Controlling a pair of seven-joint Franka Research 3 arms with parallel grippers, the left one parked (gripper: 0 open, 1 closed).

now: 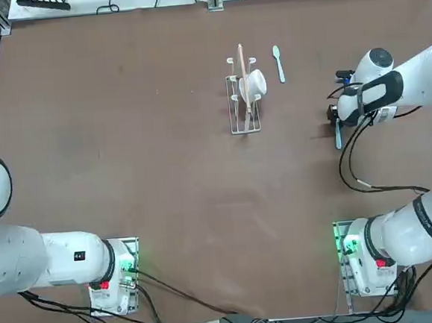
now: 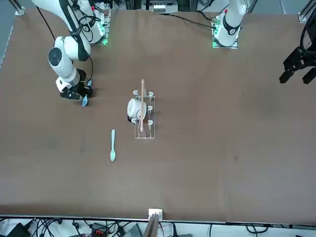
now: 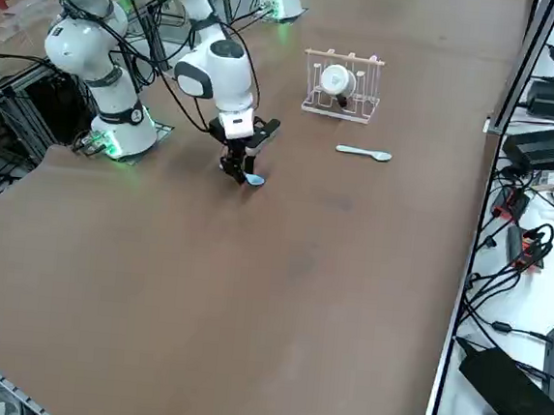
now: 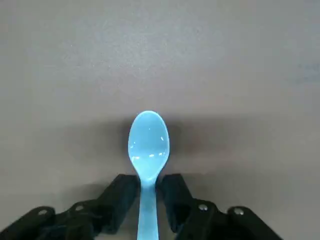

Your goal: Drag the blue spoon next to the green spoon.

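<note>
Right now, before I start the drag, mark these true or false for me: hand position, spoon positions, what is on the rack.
1. The right hand is down at the table with its fingers on either side of the blue spoon's handle. True.
2. The blue spoon already lies beside the green spoon. False: they lie well apart, the green one nearer the wire rack.
3. The green spoon sits in the wire rack. False: it lies flat on the table beside the rack.
4. A white cup sits on the rack. True.
5. The blue spoon's bowl sticks out beyond the fingertips. True.
</note>
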